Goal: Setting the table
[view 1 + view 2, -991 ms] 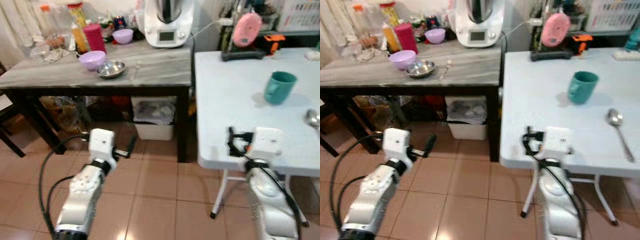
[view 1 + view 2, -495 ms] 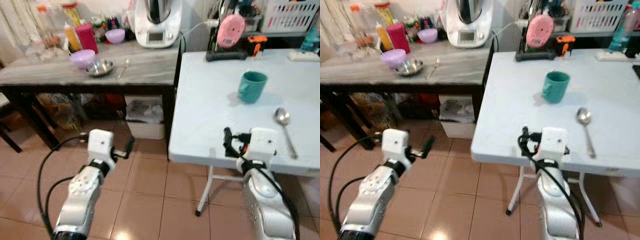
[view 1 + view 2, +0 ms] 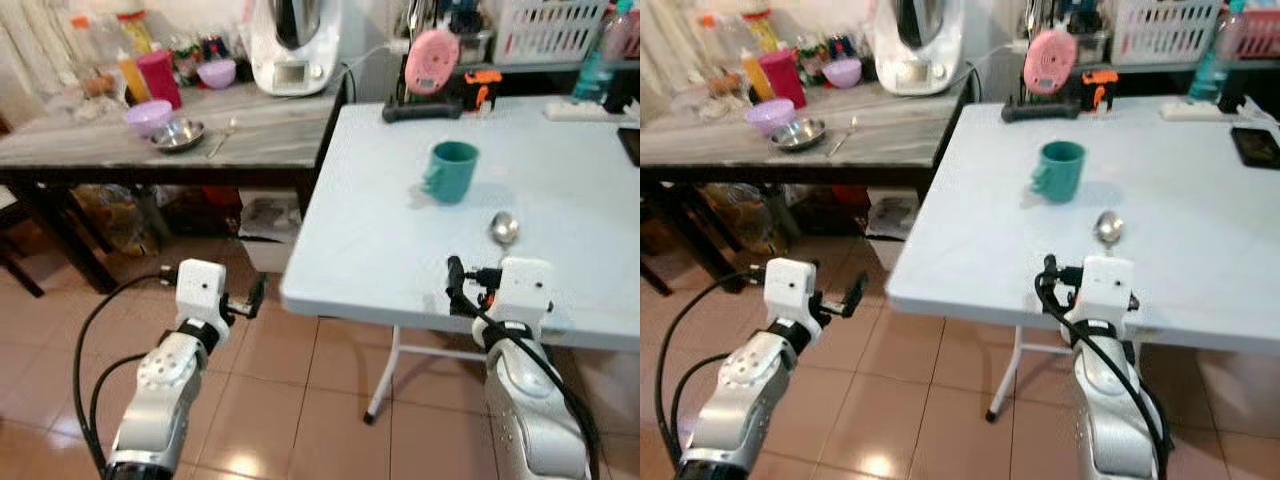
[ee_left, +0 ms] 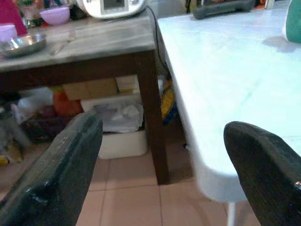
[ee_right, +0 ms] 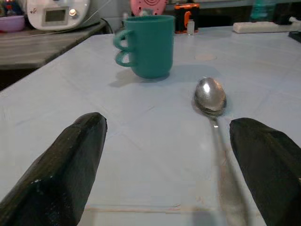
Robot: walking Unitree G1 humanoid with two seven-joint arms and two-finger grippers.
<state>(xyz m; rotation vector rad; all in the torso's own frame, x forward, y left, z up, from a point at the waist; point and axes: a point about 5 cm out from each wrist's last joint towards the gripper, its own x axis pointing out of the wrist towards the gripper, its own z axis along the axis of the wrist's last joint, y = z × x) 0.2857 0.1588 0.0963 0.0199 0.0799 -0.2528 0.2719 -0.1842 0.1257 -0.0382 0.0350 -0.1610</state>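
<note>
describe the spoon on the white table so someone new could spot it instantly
Start at the white folding table on the robot's right. Near its front edge, just ahead of the right claw, lies a metal spoon, bowl end toward the teal mug. It is the one flat, shiny thing on that stretch of tabletop.

Spoon [image 3: 503, 228] handle hidden behind right wrist; phone [image 3: 1258, 146] cropped

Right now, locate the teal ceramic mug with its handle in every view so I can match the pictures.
Left eye view: teal ceramic mug upright on the white table, behind the metal spoon.
Right eye view: mug, same spot.
Left wrist view: only a teal sliver at the picture's edge.
Right wrist view: mug ahead, between the fingers.
Shared landmark: white kitchen appliance.
</note>
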